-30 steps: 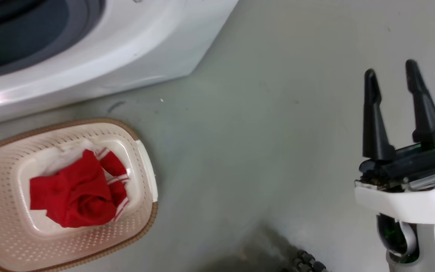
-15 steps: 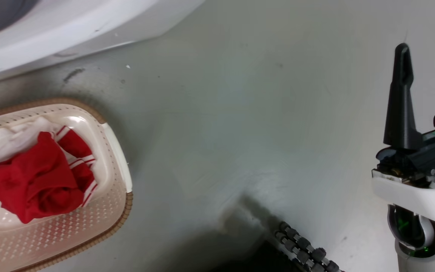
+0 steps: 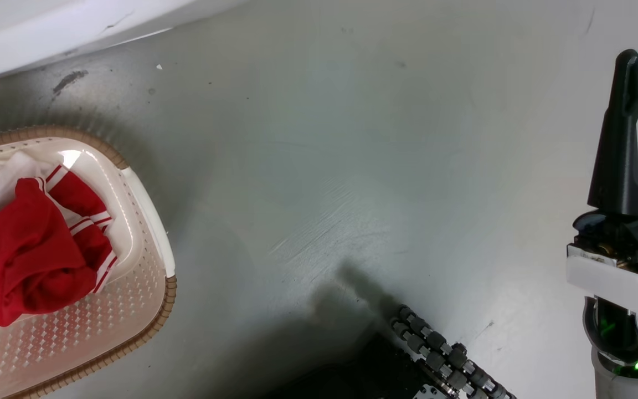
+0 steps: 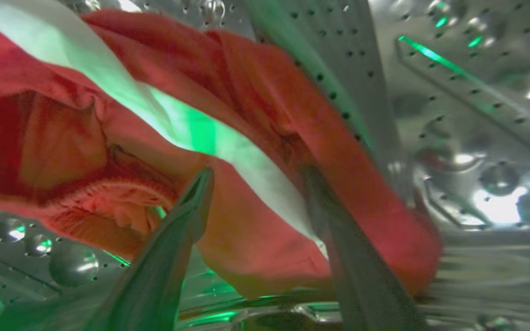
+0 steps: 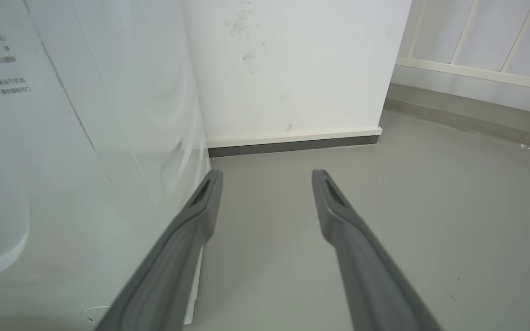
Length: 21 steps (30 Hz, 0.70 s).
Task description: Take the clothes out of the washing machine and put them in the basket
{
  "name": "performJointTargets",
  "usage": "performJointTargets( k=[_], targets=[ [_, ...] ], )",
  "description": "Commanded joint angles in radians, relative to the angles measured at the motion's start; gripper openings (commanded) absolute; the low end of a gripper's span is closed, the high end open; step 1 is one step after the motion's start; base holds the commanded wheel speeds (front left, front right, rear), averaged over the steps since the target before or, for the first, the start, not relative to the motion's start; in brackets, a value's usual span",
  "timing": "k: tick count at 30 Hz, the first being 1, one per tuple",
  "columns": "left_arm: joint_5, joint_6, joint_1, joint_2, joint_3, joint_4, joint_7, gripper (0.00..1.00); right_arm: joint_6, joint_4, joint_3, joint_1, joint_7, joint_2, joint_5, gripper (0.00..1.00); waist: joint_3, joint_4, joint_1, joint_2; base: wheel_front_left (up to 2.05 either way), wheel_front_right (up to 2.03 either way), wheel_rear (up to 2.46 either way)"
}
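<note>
- The left gripper (image 4: 258,174) is reaching into the perforated steel drum (image 4: 476,92) of the washing machine (image 3: 47,30), with its two fingers standing wide apart.
- A red garment (image 4: 256,239) with a white stripe is lying crumpled against the drum wall, directly at the fingertips. A fold of it is sitting in the gap between the spread fingers.
- Blur is hiding whether the tips are pressing into the cloth or stopping just short, but the jaws are not clamping it.
- The right gripper (image 5: 267,174) is hanging over the grey floor (image 5: 430,207) beside the machine's white side, its fingers spread wide and holding nothing.
- A second red garment (image 3: 25,255), trimmed with white stripes, is lying bunched in the basket (image 3: 130,310).
- The basket is sitting on the floor near the machine's base, well apart from the right gripper.
</note>
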State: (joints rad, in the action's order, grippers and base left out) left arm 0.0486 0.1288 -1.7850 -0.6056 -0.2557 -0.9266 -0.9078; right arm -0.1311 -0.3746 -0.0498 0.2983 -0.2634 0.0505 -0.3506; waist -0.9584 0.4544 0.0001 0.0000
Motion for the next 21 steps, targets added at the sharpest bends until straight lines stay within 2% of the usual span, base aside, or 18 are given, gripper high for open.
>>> performJointTargets(
  k=[1,13,14,21],
  targets=[
    [-0.001,-0.003,0.009,-0.001,-0.004,0.002,0.001,1.00,0.001,-0.005,0.003,-0.003,-0.002,0.000,-0.005,1.00,-0.005,-0.003,-0.0001,0.0000,0.00,0.00,0.00],
    [-0.017,-0.012,-0.004,0.008,-0.050,-0.024,0.063,1.00,0.001,0.001,0.019,-0.009,-0.002,0.000,-0.012,1.00,-0.029,-0.015,-0.0001,0.0000,0.00,0.00,0.00],
    [-0.018,-0.010,-0.005,0.008,-0.054,-0.029,0.068,0.00,0.001,0.002,0.018,-0.008,-0.002,0.000,-0.011,1.00,-0.030,-0.015,-0.0001,0.0000,0.00,0.00,0.00],
    [0.011,-0.008,-0.011,-0.005,-0.052,-0.046,0.143,0.00,0.001,0.008,0.014,0.012,-0.002,0.000,-0.010,1.00,-0.016,-0.008,-0.0001,0.0000,0.00,0.00,0.00]
  ],
)
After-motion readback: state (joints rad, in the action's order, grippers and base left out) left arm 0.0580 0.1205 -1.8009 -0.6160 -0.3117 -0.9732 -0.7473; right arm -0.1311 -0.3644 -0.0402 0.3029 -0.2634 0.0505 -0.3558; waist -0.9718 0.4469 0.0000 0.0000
